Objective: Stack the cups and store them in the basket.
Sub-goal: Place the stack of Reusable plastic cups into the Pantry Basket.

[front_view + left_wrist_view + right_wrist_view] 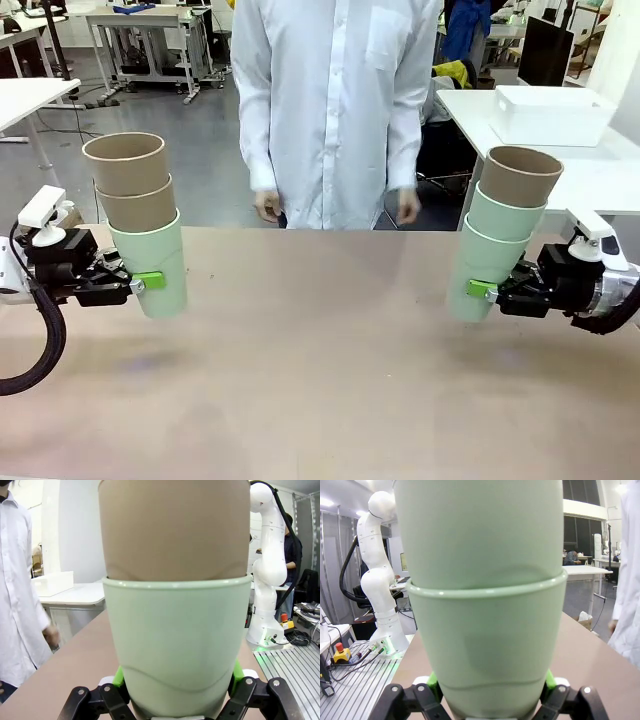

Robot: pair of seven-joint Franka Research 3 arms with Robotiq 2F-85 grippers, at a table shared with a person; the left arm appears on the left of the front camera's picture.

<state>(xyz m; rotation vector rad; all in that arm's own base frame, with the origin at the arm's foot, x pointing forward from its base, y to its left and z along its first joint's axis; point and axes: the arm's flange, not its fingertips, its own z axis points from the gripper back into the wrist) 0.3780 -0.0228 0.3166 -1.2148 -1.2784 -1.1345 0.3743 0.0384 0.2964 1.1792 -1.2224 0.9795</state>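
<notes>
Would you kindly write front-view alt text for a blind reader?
Each arm's jaws clamp a stack of three cups: left stack mint under two tan, right stack two mint under one tan. A person in white stands opposite; the white basket sits on a table behind.

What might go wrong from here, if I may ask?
The left gripper clamps only the bottom cup of the left stack, the right gripper likewise the right stack; upper cups merely nest and both stacks lean, so swinging might shed them. The basket sits on another table: awkward carry.
</notes>
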